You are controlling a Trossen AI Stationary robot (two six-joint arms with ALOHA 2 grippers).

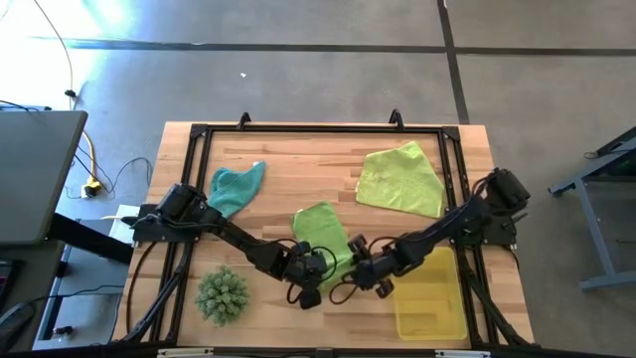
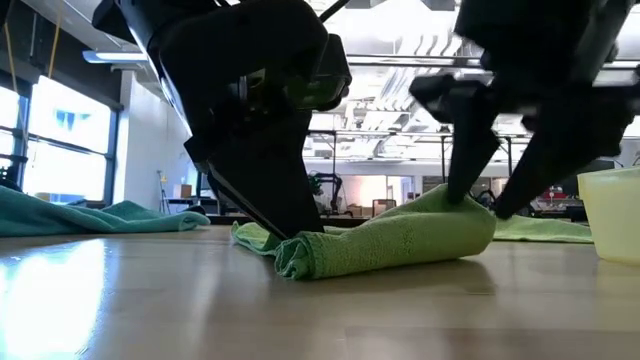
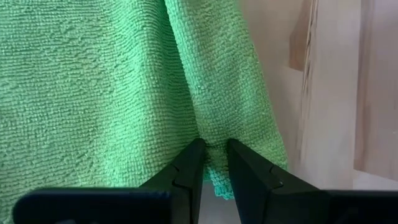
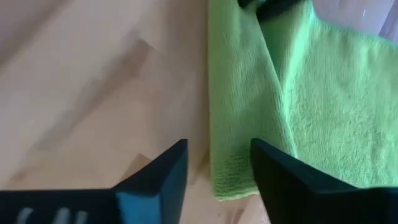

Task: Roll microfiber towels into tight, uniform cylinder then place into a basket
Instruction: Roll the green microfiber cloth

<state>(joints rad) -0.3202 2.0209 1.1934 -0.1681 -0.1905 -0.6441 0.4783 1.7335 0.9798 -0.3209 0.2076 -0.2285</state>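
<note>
The bright green towel [image 1: 323, 234] lies flat on the table's middle with only its near edge folded over; in the low view that edge is a low lumpy roll [image 2: 400, 245]. My left gripper [image 3: 214, 152] is shut on its near end. My right gripper [image 4: 217, 162] is open at the same near end, toward the table's right, with the towel's corner [image 4: 233, 183] showing between its fingers. A teal towel [image 1: 237, 187] lies crumpled at the far left and a pale yellow-green towel [image 1: 400, 179] lies spread at the far right. The yellow basket [image 1: 429, 298] stands at the near right. My left gripper pinches a bunched fold [image 3: 212, 142] at the green towel's near end between its two fingertips. The fingers [image 2: 285, 225] slant down from the table's left. The towel lies slack on the table. My right gripper: I cannot tell whether its open fingers [image 2: 468, 185] touch the roll's top.
A spiky green plant-like ball [image 1: 221, 294] sits at the near left, beside my left arm. A black frame [image 1: 318, 129] runs around the tabletop. Bare wood shows between the teal towel and the green one.
</note>
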